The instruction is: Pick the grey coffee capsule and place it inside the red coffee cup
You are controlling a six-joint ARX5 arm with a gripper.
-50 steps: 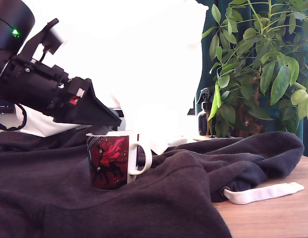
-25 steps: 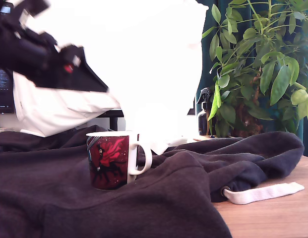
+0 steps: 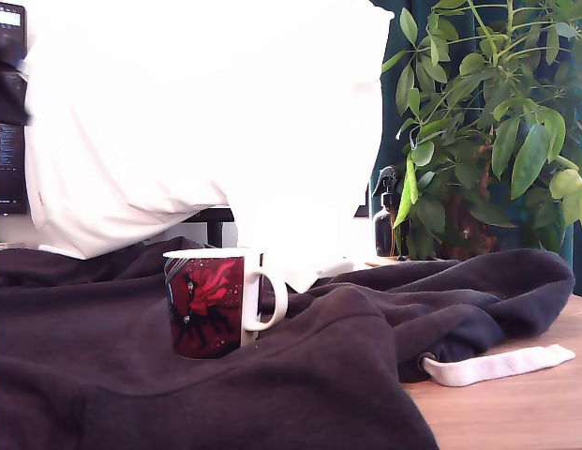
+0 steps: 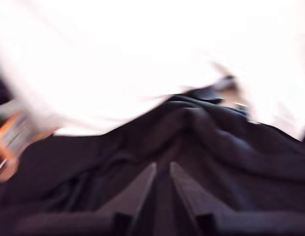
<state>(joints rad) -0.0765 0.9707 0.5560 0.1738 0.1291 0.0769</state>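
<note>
Exterior view: the red coffee cup (image 3: 208, 303) stands upright on a dark grey cloth (image 3: 131, 375) that is heaped across the table, its white handle turned toward three o'clock and its red-and-black artwork facing the camera. Nothing hangs over the cup's white rim. The arm is all but out of this picture; only a dark blurred patch shows at the edge near ten o'clock, beside a monitor, and it may be part of the arm. From the cup, a white drawstring (image 3: 497, 365) lies toward four o'clock, where the cloth ends and the bare wooden table (image 3: 515, 412) begins. A leafy green plant (image 3: 487, 122) fills the two o'clock corner, with a dark spray bottle (image 3: 388, 217) standing just beside it on the cup's side. A big white sheet (image 3: 206, 122) hangs behind the cup.

Wrist view: the picture is badly smeared. The gripper (image 4: 162, 172) points out over folds of the same dark cloth, its two fingers (image 4: 187, 189) standing close together with only a narrow dark slit between them and no object visible in that slit.

The grey coffee capsule cannot be seen in either view; the cup's inside is hidden from the exterior view, so whether it lies there cannot be told.
</note>
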